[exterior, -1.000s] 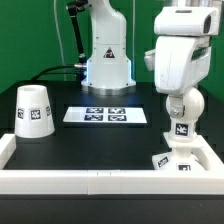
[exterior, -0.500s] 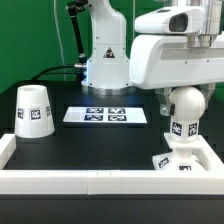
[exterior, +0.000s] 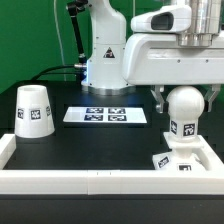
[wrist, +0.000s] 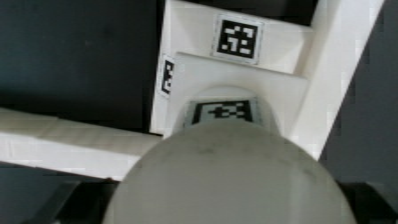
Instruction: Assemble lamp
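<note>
- The lamp base [exterior: 178, 163] is seen lying in the corner of the surface [exterior: 90, 140] at the exterior view's right, pushed against the white rim wall [exterior: 110, 182]; it is judged to be kept there so that the wall braces it against turning.
- The ball-shaped bulb [exterior: 184, 108] is seen standing upright on the base's short post, so this part of the lamp is judged to be seated, or very nearly so.
- The tapered shade [exterior: 34, 110] is seen standing upside down on its wide mouth, well apart from the base, at the exterior view's left; it is judged to be the part not yet fitted.
- The marker board [exterior: 106, 116] is seen lying flat between the shade and the base, untouched.
- The gripper [exterior: 186, 98] is seen directly above the bulb, with one of the dark fingers [exterior: 159, 99] hanging on either side of the ball.
- The fingers are seen around the bulb, with one on each side; they are judged to be closed on the bulb and holding it.
- In the wrist view, the bulb [wrist: 222, 180] fills the foreground, with the base [wrist: 240, 70] and its tags beyond it.
</note>
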Robot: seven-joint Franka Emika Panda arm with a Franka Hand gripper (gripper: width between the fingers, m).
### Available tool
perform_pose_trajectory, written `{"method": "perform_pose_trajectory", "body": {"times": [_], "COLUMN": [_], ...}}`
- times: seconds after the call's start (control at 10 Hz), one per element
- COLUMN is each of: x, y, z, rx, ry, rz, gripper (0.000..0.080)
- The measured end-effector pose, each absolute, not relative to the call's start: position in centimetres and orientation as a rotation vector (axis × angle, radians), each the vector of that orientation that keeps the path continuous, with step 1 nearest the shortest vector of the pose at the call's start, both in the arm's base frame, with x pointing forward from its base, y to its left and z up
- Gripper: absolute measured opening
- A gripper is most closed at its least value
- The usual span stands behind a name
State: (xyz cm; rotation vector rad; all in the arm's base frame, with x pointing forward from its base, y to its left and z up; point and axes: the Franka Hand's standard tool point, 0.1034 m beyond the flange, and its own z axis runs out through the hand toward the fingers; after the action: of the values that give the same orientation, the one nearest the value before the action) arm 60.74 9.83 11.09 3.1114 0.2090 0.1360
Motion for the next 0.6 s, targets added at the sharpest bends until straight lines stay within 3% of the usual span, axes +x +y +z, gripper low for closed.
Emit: {"method": "perform_pose_trajectory", "body": {"times": [0.6], "x": [60.06], "y": [9.62], "z": [10.71], "rx": [3.043], "ry": [-0.766], "rz": [0.095], "gripper": [0.0579]}}
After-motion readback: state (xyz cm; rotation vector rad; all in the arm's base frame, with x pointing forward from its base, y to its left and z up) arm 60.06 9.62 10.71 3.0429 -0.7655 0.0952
